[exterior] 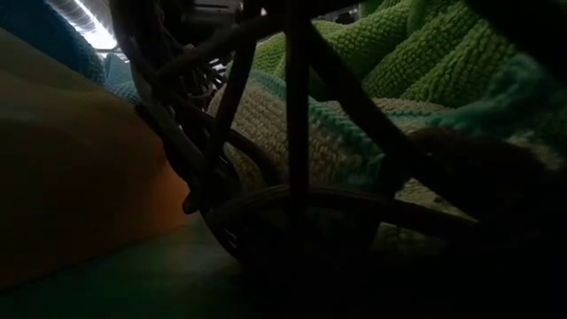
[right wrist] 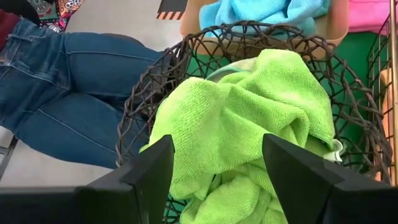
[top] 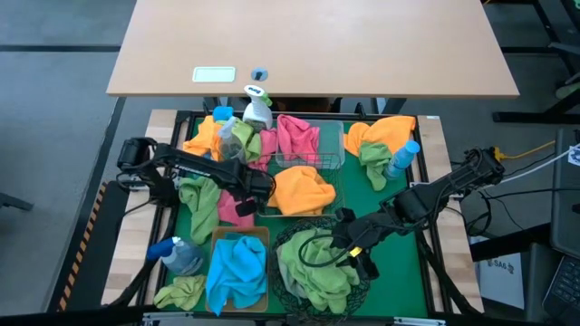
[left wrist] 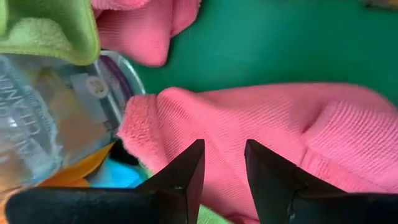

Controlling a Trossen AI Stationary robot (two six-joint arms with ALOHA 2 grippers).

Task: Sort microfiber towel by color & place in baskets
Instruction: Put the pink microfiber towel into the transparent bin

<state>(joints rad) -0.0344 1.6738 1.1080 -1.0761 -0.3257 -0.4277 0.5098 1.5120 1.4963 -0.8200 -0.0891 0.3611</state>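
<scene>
Overhead, the right gripper (right wrist: 217,171), fingers spread, hangs over the round black wire-mesh basket (right wrist: 149,102) of green microfiber towels (right wrist: 242,115); the left gripper (left wrist: 222,168), fingers nearly closed, hovers over a pink microfiber towel (left wrist: 261,127).

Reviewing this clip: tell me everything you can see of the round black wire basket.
The round black wire basket stands upright at the table's near edge, right of the tan bin holding blue towels. It is woven of dark looping wire in an open mesh with a thick rim. Green microfiber towels fill it, piled above the rim. The right gripper hangs open just above the towels, holding nothing. Behind the basket lies an orange towel.
</scene>
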